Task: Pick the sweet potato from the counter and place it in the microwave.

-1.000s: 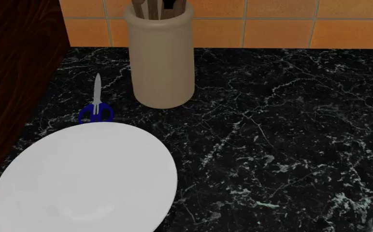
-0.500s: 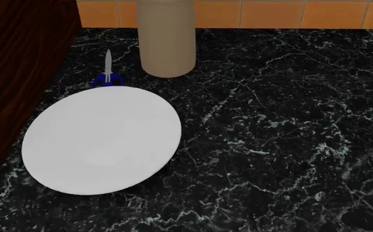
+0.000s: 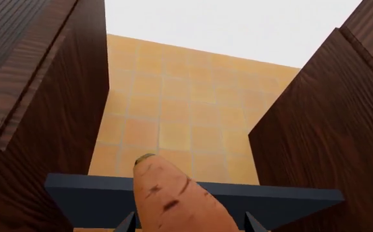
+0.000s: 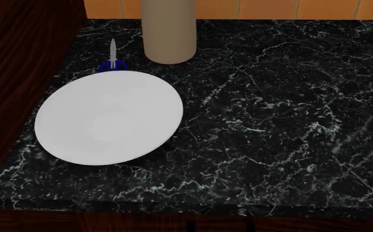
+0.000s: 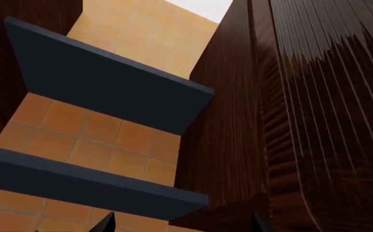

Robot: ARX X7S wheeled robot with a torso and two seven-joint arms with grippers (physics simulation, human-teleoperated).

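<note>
The sweet potato [image 3: 173, 198], orange-brown with a dark tip, stands between the two dark fingertips [image 3: 130, 223] of my left gripper [image 3: 190, 225], which is shut on it. It is held up in the air, pointing toward an orange tiled wall between dark wood cabinets. My right gripper [image 5: 183, 225] is open and empty, with only its two fingertips showing. The black marble counter [image 4: 277, 121] fills the head view, and neither gripper shows there. No microwave is in view.
A white plate [image 4: 109, 118] lies on the counter's left part. Blue-handled scissors [image 4: 113, 62] and a beige utensil holder [image 4: 169, 34] stand behind it. A wood cabinet panel [image 4: 19, 72] borders the left. Dark blue shelves [image 5: 103, 82] cross the tiled wall.
The head view has pulled back: the plate, scissors and holder have shifted up in the picture, and the counter's front edge now shows at the bottom.
</note>
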